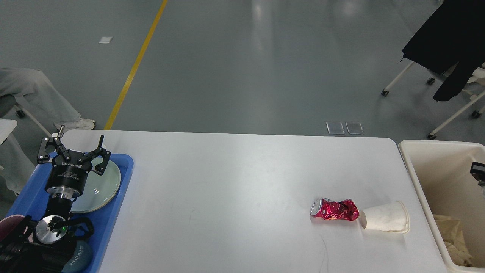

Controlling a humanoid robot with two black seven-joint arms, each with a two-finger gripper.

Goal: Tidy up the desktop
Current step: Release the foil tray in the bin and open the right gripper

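The white worktop point(227, 189) fills part of the view, carrying a crushed red can point(334, 209) touching a tipped paper cup point(384, 222) near its right edge. The left hand point(72, 149) hovers fingers apart over the blue tray point(113, 212).
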